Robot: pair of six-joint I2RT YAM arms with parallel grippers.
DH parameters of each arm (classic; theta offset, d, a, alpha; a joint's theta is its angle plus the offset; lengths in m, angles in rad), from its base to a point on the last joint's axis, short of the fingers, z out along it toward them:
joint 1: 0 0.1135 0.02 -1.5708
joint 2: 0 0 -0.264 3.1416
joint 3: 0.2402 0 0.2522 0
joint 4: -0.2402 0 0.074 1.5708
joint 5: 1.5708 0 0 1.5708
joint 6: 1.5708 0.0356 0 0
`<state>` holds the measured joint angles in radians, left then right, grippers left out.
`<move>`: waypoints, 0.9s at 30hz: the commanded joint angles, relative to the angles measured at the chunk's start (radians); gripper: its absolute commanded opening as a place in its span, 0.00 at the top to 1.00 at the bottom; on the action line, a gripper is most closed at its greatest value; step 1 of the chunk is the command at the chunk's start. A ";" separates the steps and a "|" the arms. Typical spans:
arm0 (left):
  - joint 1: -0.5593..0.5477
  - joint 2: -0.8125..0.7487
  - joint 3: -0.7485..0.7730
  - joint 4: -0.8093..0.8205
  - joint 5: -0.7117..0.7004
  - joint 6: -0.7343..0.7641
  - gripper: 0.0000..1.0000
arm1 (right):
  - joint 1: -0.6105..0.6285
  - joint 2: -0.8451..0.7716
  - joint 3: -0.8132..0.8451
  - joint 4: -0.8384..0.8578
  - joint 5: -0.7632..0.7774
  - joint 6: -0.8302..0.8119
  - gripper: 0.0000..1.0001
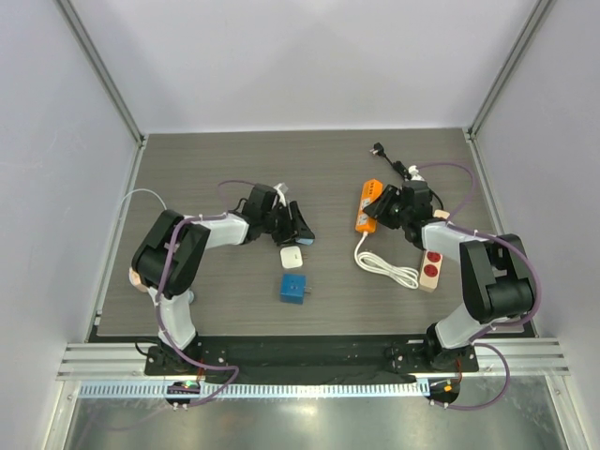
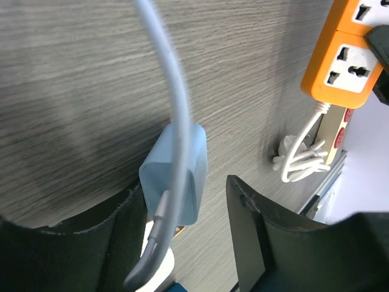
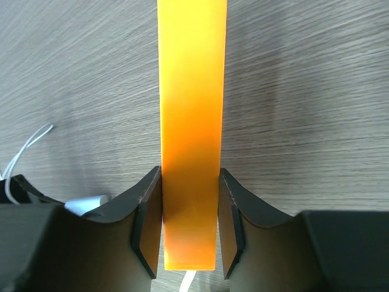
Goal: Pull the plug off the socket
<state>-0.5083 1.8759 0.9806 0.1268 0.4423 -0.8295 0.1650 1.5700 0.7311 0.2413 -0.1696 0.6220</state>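
A grey wood-grain bench [image 1: 206, 178] is carrying everything here. Two black arms are reaching across it from the near edge.

The right gripper [image 3: 189, 213] is sitting low over the bench. Its jaws are clamping the long sides of an orange socket strip [image 3: 191, 121], with a pad pressing flat on each side. A beige strip with red sockets [image 1: 431, 267] is lying behind those jaws, toward the arm's base. A coiled white cord [image 1: 384, 265] is lying beside it.

The left gripper [image 2: 182, 191] is reaching toward the middle of the bench, its jaws standing apart. A blue cube [image 1: 292, 288] and a smaller white square block [image 1: 292, 257] are sitting just short of those jaws, on the base side.

Between the left jaws, a pale blue plug [image 2: 176, 173] is lying on the bench. It is out of the orange strip and well apart from it. It is leaning against one finger [image 2: 91, 243], with a gap showing on its other side. A thin white cable [image 2: 173, 79] on the left gripper is looping past the plug.

A small black plug [image 1: 378, 147] is lying beyond the right jaws.
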 commanded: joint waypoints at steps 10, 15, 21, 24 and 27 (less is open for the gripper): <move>0.005 -0.121 0.135 -0.315 -0.045 0.102 0.26 | -0.039 0.056 0.106 -0.042 -0.018 -0.215 0.58; 0.008 -0.237 0.144 -0.442 -0.068 0.148 0.24 | -0.061 0.120 0.168 -0.155 0.030 -0.265 0.48; 0.034 -0.405 0.072 -0.562 -0.112 0.167 0.24 | -0.061 0.081 0.171 -0.206 0.123 -0.295 0.29; 0.074 -0.550 0.002 -0.633 -0.192 0.165 0.22 | -0.053 0.032 0.168 -0.220 0.113 -0.283 0.24; 0.126 -0.716 -0.045 -0.772 -0.410 0.132 0.14 | 0.005 -0.033 0.174 -0.266 0.162 -0.281 0.21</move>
<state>-0.4217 1.2652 0.9787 -0.4747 0.2485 -0.6880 0.1207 1.6371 0.8722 0.0113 -0.0731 0.3626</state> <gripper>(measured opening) 0.837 0.784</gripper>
